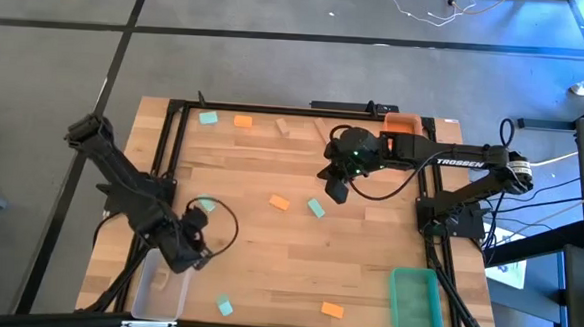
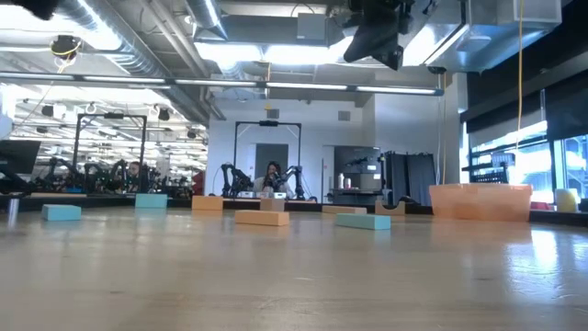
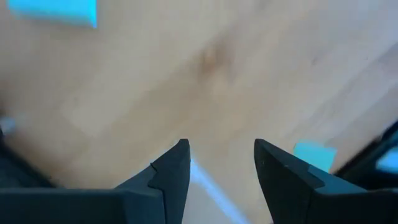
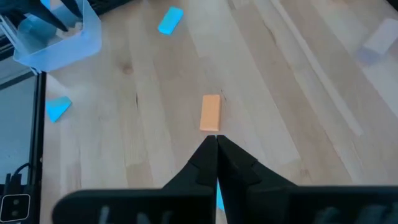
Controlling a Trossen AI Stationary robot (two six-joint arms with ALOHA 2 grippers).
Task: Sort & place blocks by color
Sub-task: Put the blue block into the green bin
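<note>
Orange block lies flat mid-table at twelve o'clock of the right gripper, whose jaws are pressed together and must part to pinch its long edges, since it looks light, rigid and smooth-sided; the left gripper moves, jaws apart, over the clear bin.

Both arms are built of matte black segments. The right arm carries white "TROSSEN" lettering along its long link, a small green light glowing on its rounded wrist housing, and thin black cables looping beside the wrist and near its base. The left arm is a chain of blocky black links with a black cable arcing over its wrist. The wrist views show angular black fingers, faceted and tapering to narrow tips.
</note>
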